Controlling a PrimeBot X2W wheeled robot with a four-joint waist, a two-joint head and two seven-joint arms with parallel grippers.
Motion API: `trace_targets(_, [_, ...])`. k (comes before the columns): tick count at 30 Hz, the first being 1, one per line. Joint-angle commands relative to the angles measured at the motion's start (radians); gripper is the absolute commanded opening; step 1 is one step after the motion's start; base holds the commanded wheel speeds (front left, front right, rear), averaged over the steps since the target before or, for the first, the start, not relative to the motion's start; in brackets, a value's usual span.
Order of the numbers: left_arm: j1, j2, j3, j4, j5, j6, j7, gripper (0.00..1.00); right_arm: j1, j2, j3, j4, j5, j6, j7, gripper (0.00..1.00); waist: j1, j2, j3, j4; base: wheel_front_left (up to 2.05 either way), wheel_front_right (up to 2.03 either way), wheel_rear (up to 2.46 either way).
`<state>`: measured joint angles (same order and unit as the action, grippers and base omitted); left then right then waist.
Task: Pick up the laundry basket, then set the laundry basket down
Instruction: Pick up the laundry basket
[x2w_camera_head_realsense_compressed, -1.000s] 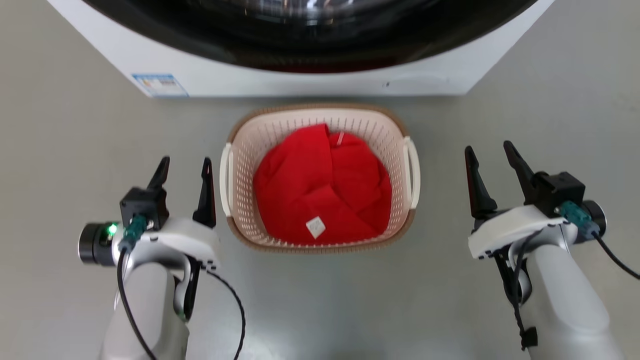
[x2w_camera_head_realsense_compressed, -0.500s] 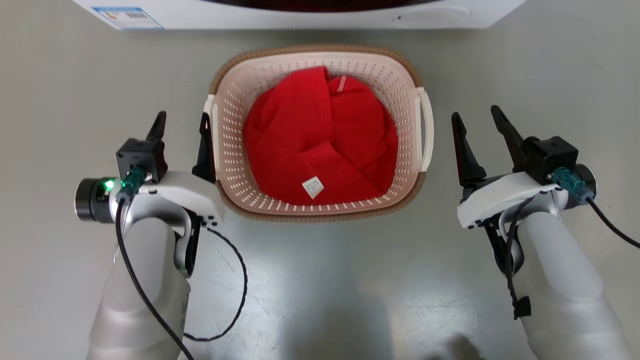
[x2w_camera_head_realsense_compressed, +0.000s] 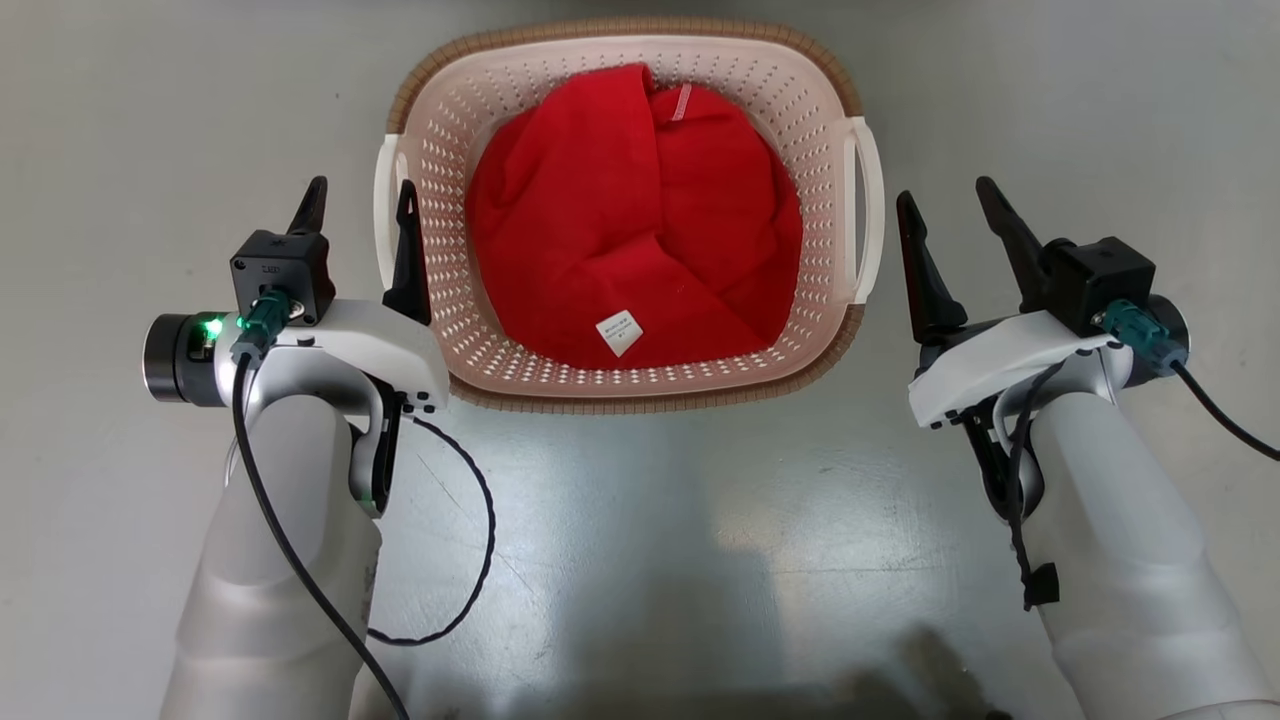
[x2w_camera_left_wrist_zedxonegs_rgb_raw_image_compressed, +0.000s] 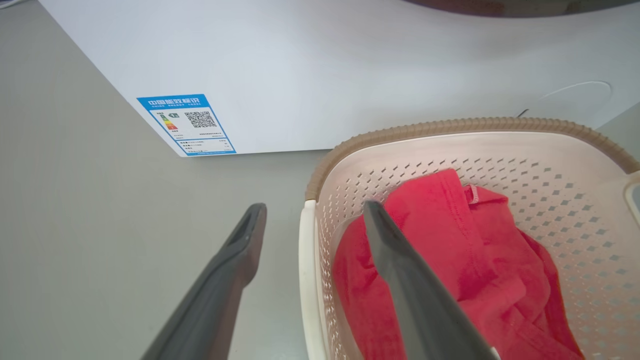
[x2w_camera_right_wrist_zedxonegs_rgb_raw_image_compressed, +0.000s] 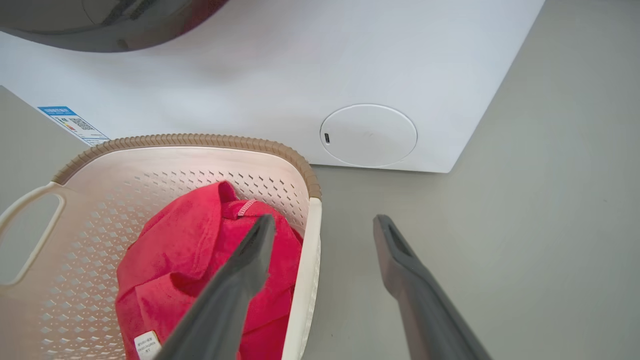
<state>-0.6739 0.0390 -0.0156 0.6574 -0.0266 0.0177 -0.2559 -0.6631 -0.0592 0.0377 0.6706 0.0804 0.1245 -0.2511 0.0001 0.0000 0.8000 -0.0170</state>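
The laundry basket (x2w_camera_head_realsense_compressed: 640, 392) stands on the grey floor, cream and perforated with a brown rim, and holds a red cloth (x2w_camera_head_realsense_compressed: 630, 210). My left gripper (x2w_camera_head_realsense_compressed: 360, 188) is open at its left side, one finger outside the white left handle (x2w_camera_head_realsense_compressed: 382, 215) and one over the basket's inner wall. In the left wrist view the left gripper (x2w_camera_left_wrist_zedxonegs_rgb_raw_image_compressed: 312, 207) has that handle edge (x2w_camera_left_wrist_zedxonegs_rgb_raw_image_compressed: 306, 270) between its fingers. My right gripper (x2w_camera_head_realsense_compressed: 944, 192) is open just right of the right handle (x2w_camera_head_realsense_compressed: 872, 210), apart from it. The right wrist view shows the right gripper (x2w_camera_right_wrist_zedxonegs_rgb_raw_image_compressed: 325, 218) and the basket's rim (x2w_camera_right_wrist_zedxonegs_rgb_raw_image_compressed: 190, 140).
A white washer (x2w_camera_left_wrist_zedxonegs_rgb_raw_image_compressed: 300, 75) stands right behind the basket, with a blue label (x2w_camera_left_wrist_zedxonegs_rgb_raw_image_compressed: 187, 124) low on its front. The washer (x2w_camera_right_wrist_zedxonegs_rgb_raw_image_compressed: 350, 65) has a round cover (x2w_camera_right_wrist_zedxonegs_rgb_raw_image_compressed: 368, 135) at its lower corner. Bare floor (x2w_camera_head_realsense_compressed: 640, 560) lies between my arms.
The head camera has tipped down: the washer has left the picture and the basket sits higher and larger. Both open grippers have come alongside the basket's handles, the left now astride its handle.
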Motion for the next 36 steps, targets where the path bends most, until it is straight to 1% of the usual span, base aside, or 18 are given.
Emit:
trace_targets(1, [-0.001, 0.025, 0.018, -0.013, 0.009, 0.009, -0.006, 1.00, 0.012, 0.009, 0.024, -0.002, 0.010, 0.006, -0.011, 1.00, 0.0000, 0.0000, 0.012, 0.000, 0.00, 0.00, 0.00])
trace_targets(10, [-0.024, 0.021, 0.005, -0.008, 0.002, 0.013, -0.006, 1.00, -0.007, 0.009, 0.042, 0.032, 0.022, 0.006, -0.011, 1.00, 0.0000, 0.0000, 0.060, 0.002, 0.00, 0.00, 0.00])
trace_targets(19, [-0.052, 0.019, 0.001, 0.052, -0.005, 0.031, -0.006, 1.00, -0.032, 0.009, 0.072, 0.065, 0.048, 0.006, -0.011, 1.00, 0.0000, 0.0000, 0.093, 0.001, 0.00, 0.00, 0.00])
trace_targets(25, [-0.078, 0.018, 0.009, 0.106, -0.023, 0.020, -0.006, 1.00, -0.058, 0.009, 0.091, 0.095, 0.073, 0.006, -0.011, 1.00, 0.0000, 0.0000, 0.106, -0.001, 0.00, 0.00, 0.00])
trace_targets(36, [-0.141, 0.017, -0.007, 0.195, -0.020, 0.010, -0.006, 1.00, -0.105, 0.009, 0.129, 0.180, 0.101, 0.006, -0.011, 1.00, 0.0000, 0.0000, 0.135, 0.009, 0.00, 0.00, 0.00])
